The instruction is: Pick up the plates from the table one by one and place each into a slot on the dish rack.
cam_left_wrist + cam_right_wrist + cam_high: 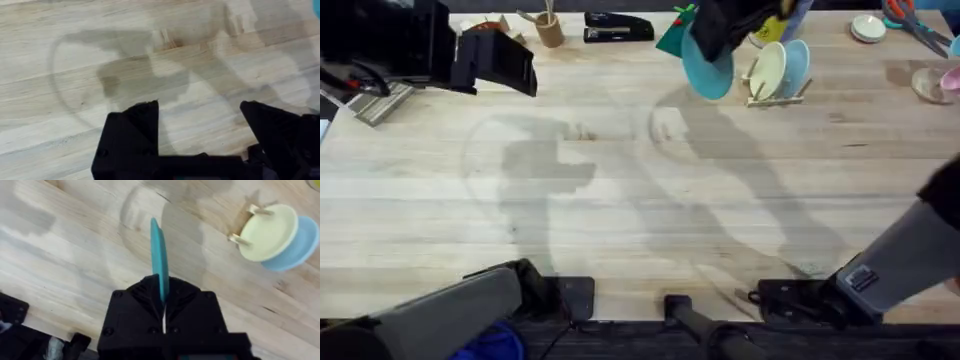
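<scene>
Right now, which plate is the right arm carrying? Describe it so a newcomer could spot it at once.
Find the small wooden dish rack at the table's far edge, right of centre, with a pale yellow plate and a light blue plate standing in it. Just left of the rack, the right claw holds a plate off the table by its rim. That turquoise plate is deeper in colour than the two racked ones.

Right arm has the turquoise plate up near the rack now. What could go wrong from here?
1. The right fingers pinch the turquoise plate only at its rim, so it could twist or slip.
2. The rack is small and already holds a yellow plate and a light blue plate; a misaimed insertion could hit them or shove the rack.
</scene>
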